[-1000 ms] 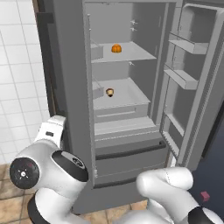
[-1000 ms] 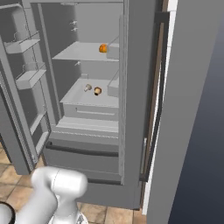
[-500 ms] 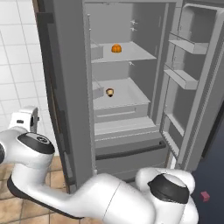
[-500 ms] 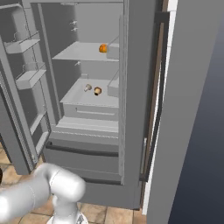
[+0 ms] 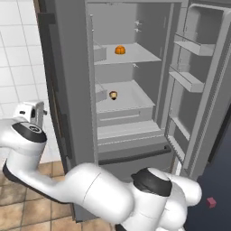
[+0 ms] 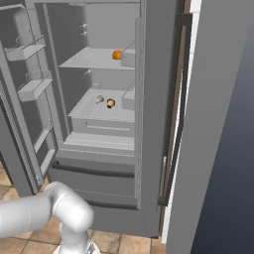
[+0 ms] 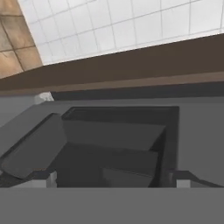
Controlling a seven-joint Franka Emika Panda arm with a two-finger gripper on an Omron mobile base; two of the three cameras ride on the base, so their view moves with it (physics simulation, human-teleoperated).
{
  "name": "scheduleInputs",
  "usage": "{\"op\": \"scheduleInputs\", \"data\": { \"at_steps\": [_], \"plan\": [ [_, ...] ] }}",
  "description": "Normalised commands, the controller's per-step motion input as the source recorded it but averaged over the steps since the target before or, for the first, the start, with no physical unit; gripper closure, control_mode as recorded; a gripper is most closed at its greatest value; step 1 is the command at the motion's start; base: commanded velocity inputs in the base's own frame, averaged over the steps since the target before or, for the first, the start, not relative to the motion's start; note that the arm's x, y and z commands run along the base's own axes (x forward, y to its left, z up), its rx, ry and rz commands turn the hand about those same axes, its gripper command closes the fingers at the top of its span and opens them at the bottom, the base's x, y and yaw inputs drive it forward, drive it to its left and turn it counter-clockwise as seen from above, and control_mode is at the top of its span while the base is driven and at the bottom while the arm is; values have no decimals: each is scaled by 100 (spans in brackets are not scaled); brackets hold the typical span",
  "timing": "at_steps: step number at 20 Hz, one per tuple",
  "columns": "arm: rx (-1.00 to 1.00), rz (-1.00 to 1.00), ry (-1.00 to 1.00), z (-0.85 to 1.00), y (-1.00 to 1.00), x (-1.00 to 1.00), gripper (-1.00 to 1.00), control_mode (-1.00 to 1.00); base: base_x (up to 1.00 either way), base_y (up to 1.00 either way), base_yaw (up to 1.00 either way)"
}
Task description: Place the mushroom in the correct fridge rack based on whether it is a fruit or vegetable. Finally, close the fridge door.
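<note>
The tiny brown-capped mushroom (image 5: 113,94) sits on the lower pale grey fridge rack (image 5: 131,97); the right base view also shows a small pale object (image 6: 99,99) just left of it. The white arm (image 5: 67,185) bends far left beside the grey fridge door (image 5: 67,90), with the gripper (image 7: 113,178) spread apart, empty.

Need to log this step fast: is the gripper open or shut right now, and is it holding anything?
Gripper: open and empty, facing the outside of the left fridge door.

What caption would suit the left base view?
Open fridge with the mushroom on the lower fridge rack, an orange fruit above.
</note>
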Motion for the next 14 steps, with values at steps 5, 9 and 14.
{"op": "scheduleInputs", "data": {
  "at_steps": [5, 9, 14],
  "plan": [
    [0, -6, 0, 0, -86, 27, -100, -100, 0, 0, 0],
    [0, -1, -7, 0, -100, -16, -100, -100, 0, 0, 0],
    [1, -1, -7, 0, -100, -14, -100, -100, 0, 0, 0]
  ]
}}
